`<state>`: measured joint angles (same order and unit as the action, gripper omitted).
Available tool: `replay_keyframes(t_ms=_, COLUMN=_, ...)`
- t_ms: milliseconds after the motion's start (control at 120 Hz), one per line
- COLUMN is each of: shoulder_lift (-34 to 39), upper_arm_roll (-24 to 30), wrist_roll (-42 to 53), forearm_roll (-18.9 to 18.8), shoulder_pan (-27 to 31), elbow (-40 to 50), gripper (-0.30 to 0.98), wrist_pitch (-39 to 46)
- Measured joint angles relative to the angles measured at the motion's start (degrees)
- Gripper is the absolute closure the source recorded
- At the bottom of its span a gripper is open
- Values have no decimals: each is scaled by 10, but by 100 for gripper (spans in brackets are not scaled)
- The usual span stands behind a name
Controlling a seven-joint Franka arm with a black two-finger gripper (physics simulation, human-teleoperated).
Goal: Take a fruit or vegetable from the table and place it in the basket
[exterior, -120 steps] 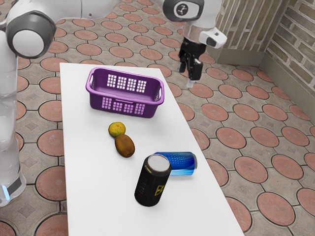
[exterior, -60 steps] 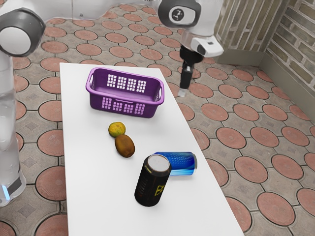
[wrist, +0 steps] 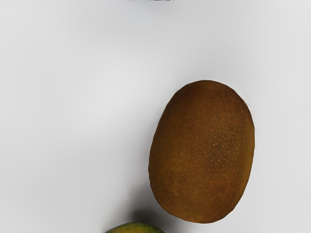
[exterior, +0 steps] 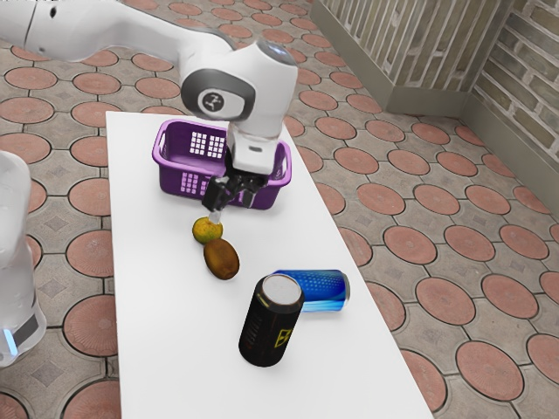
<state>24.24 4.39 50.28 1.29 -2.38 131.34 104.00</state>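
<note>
Gaping tool point(exterior: 231, 210) above brown fruit point(exterior: 206, 231)

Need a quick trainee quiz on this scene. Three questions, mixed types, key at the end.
1. True or false: the blue can lies on its side.
2. Which is nearest the basket? (a) black can (b) citrus (c) kiwi
3. How many fruits are on the table?

Key: 1. true; 2. b; 3. two
</note>
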Motion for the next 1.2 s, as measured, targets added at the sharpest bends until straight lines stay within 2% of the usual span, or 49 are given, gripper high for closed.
replay_keyframes(t_ms=508, shoulder_lift=1, upper_arm_roll=10, wrist_roll=141, forearm_roll=40, shoulder_pan=-28, elbow=52, gripper=0, wrist_pitch=35)
replay_keyframes(t_ms=1200, shoulder_lift=-28, upper_arm_roll=12, wrist_roll=211, forearm_roll=57, shoulder_pan=-28, elbow=75, gripper=0, wrist_pitch=68)
